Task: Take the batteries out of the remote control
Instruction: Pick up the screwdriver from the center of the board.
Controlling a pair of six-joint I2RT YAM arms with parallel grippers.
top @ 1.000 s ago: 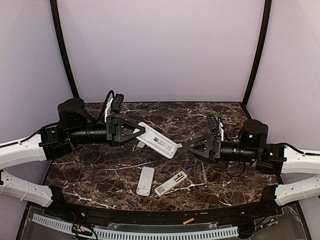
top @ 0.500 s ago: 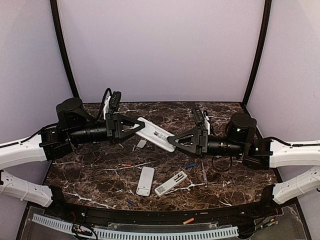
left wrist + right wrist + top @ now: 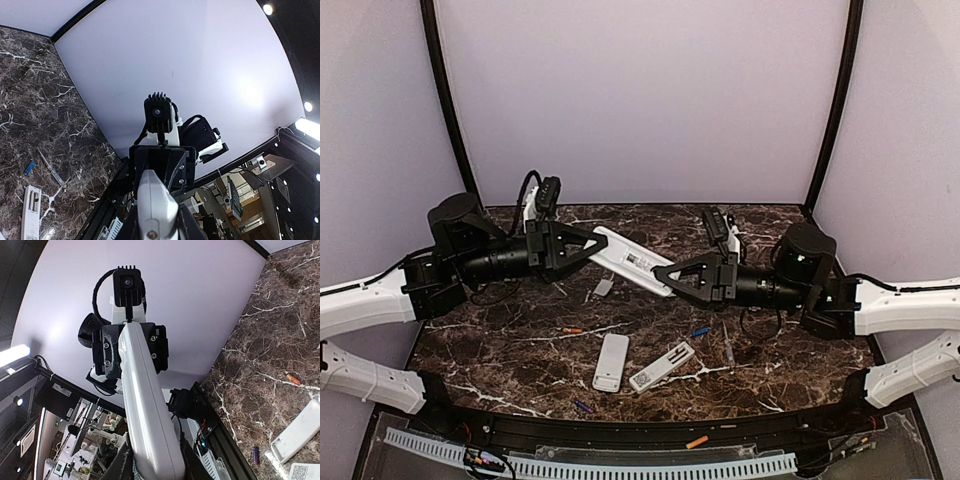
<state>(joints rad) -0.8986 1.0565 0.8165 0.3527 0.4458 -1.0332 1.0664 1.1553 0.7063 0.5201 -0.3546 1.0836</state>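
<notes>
Gripping one white remote (image 3: pixel 632 263) in mid-air at centre frame, the left gripper (image 3: pixel 601 251) is clamped on its upper-left end and the right gripper (image 3: pixel 663 275) pinches its lower-right end, so this one, I judge, is not yet emptied. Two more remotes (image 3: pixel 611 362) lie at lower centre with loose batteries (image 3: pixel 570 329) scattered round them, orange, blue and purple, which suggests part of the unloading is done. Lilac walls (image 3: pixel 640 100) enclose the dark marble table (image 3: pixel 500 360).
</notes>
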